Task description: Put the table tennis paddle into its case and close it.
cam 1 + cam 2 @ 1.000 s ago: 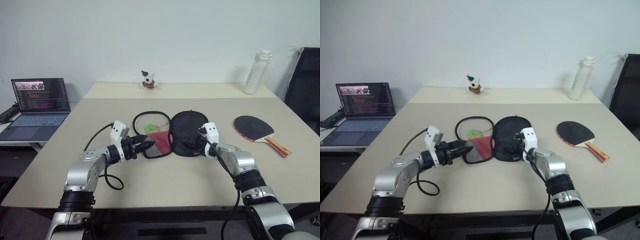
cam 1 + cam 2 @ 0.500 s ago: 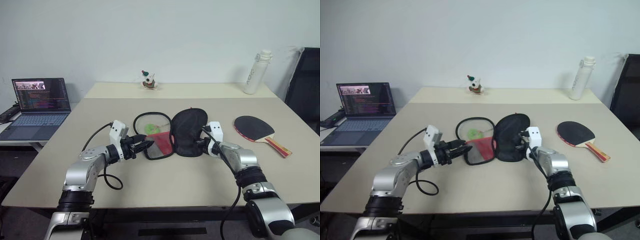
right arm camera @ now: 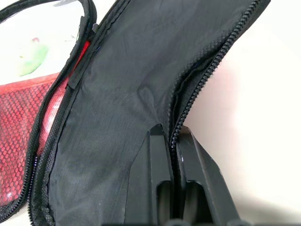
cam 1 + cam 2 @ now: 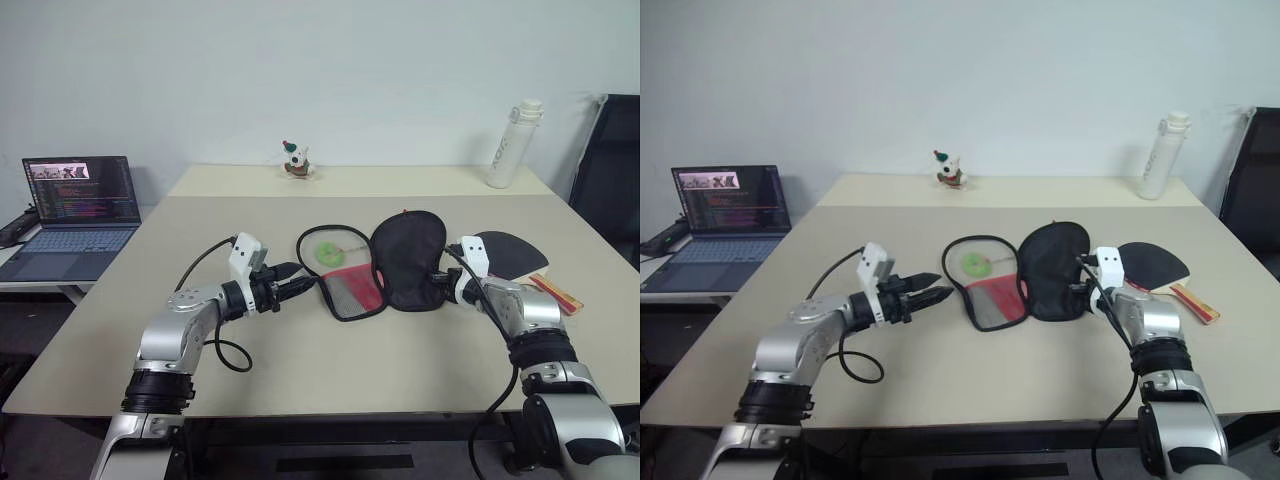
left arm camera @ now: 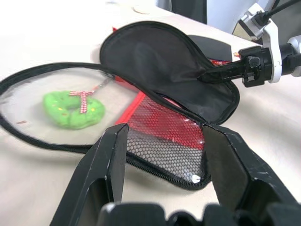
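The case (image 4: 385, 265) lies unzipped on the table, its mesh half (image 4: 345, 272) flat and its black half (image 4: 410, 255) lifted. A green plush ring (image 5: 74, 108) rests inside the mesh half. My right gripper (image 3: 172, 135) is shut on the zip edge of the black half (image 3: 141, 70). My left gripper (image 4: 940, 288) stands open just left of the case, apart from it, with nothing between its fingers (image 5: 108, 160). The table tennis paddle (image 4: 512, 250) lies black face up right behind the right gripper, its handle (image 4: 556, 291) pointing to the right front.
On a side desk at the left stands an open laptop (image 4: 80, 205). A white bottle (image 4: 513, 145) is at the table's back right, a small toy figure (image 4: 296, 160) at the back middle. A black chair (image 4: 612, 170) flanks the right edge. Table (image 4: 300, 350).
My right gripper has shut on the black half's edge and dragged the whole case to the right, towards the paddle. A gap has opened between the case and my left gripper.
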Robot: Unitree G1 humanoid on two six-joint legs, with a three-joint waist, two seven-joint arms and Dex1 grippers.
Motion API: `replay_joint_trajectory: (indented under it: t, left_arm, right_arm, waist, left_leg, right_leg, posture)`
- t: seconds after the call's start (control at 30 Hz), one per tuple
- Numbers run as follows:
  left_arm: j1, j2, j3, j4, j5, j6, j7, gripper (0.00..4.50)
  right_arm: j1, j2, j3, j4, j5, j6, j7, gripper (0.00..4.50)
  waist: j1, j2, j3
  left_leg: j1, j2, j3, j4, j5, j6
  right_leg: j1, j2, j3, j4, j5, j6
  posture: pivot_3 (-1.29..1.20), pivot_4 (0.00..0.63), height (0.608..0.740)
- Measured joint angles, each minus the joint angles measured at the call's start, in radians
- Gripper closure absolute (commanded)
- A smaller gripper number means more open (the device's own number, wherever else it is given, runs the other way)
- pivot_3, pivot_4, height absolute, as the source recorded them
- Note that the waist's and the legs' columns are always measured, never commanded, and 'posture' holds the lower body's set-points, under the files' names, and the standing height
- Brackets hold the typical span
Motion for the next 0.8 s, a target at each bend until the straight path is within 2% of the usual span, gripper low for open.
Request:
replay_joint_trajectory:
  t: [0.3,0.4,0.63,0.77,0.8]
  left_arm:
    - [0.000,-0.006,-0.019,0.007,0.001,-0.018,-0.002,1.80]
    - [0.000,-0.006,-0.019,0.011,0.001,-0.019,-0.002,1.80]
    - [0.001,-0.006,-0.020,0.012,0.001,-0.024,-0.001,1.80]
    - [0.004,-0.010,-0.020,0.013,0.001,-0.034,-0.001,1.80]
    - [0.005,-0.010,-0.020,0.013,0.001,-0.036,-0.001,1.80]
  right_arm:
    - [-0.007,-0.022,0.003,0.025,-0.010,-0.001,0.035,4.49]
    - [-0.018,-0.020,0.003,0.046,-0.013,-0.009,0.033,3.86]
    - [-0.055,-0.048,0.019,0.094,-0.060,-0.071,0.028,1.50]
    - [-0.047,-0.122,0.038,0.055,-0.069,-0.072,0.107,0.04]
    - [-0.045,-0.139,0.037,0.038,-0.068,-0.072,0.121,0.04]
  waist:
    - [0.000,0.000,0.000]
    - [0.000,0.000,0.000]
    - [0.000,0.000,0.000]
    - [0.000,0.000,0.000]
    - [0.000,0.000,0.000]
  left_leg:
    - [0.000,0.000,0.000,0.000,0.000,0.000]
    - [0.000,0.000,0.000,0.000,0.000,0.000]
    - [-0.001,0.000,0.001,0.000,0.000,0.000]
    - [-0.001,0.000,0.001,0.000,0.000,0.000]
    - [-0.001,0.000,0.001,0.000,0.000,0.000]
  right_leg:
    - [0.000,0.000,0.000,0.000,0.000,0.000]
    - [0.000,0.000,0.000,0.000,0.000,0.000]
    - [0.000,0.000,0.000,0.000,0.000,0.000]
    - [-0.001,0.000,0.000,-0.001,0.000,0.000]
    - [-0.001,0.000,0.000,-0.001,0.000,0.000]
  posture:
    - [0.00,0.150,0.740]
    - [0.00,0.150,0.740]
    - [0.00,0.150,0.740]
    - [0.00,0.150,0.740]
    - [0.00,0.150,0.740]
